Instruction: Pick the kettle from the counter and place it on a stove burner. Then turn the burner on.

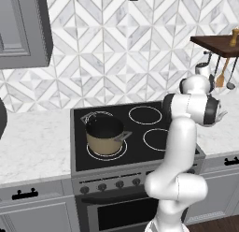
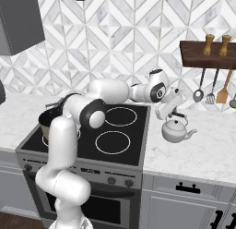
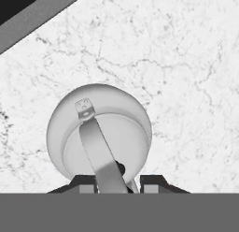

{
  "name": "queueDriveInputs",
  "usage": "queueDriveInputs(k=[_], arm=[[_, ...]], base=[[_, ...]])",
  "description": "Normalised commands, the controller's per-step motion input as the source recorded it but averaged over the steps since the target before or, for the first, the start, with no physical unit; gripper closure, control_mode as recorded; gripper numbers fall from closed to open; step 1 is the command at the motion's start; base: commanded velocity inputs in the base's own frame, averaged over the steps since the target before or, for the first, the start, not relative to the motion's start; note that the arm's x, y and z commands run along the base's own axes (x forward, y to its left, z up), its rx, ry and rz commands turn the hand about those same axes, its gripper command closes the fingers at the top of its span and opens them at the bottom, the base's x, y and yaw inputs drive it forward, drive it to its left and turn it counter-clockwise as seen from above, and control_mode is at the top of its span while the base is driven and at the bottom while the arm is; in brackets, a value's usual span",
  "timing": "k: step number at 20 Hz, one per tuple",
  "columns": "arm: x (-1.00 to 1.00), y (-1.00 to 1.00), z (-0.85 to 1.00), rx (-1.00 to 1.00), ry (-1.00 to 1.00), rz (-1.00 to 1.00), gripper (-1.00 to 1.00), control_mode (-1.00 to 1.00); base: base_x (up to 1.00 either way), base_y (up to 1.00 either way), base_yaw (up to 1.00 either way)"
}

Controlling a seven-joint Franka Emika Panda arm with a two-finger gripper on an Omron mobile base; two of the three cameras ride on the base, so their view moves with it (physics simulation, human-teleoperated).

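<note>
While the arm's white links crowd the right of the left base view, the glossy black cooktop (image 1: 135,133) is mostly seen: a tan pot (image 1: 105,135) with a black inside sits on the front left ring, and the stove burner (image 1: 145,115) behind and to its right lies bare, as does the front right ring. A dark shelf (image 1: 217,44) with hanging utensils (image 1: 223,74) juts from the tiled wall at upper right.

From the right base view, the arm reaches out across the cooktop to the bench (image 2: 207,140) on the stove's right, where the kettle (image 2: 176,129) stands upright just beside the glass edge, spout pointing away from the stove. The pincer (image 2: 173,111) comes down on it from above, at the top of the arched handle. The nearest free ring lies to the kettle's left, so I judge the carry to be a short sideways one once the kettle is lifted over the edge; the pot is well apart on the far side and nothing stands between.

Looking straight down in the hand view, the kettle's handle (image 3: 100,151) runs up between the two fingertips (image 3: 151,182), its long axis crossing the line between them. The jaws look closed in on the strap, nearly touching it; whether they already clamp it firmly I cannot tell.
</note>
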Motion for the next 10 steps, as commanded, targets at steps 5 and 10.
queueDriveInputs(k=[5,10], arm=[[-0.13,0.02,0.11,0.00,-0.07,0.00,1.00,-1.00],[-0.24,0.54,0.62,-0.05,-0.22,0.00,1.00,-1.00]], base=[[0.00,0.00,0.00],[0.00,0.00,0.00]])
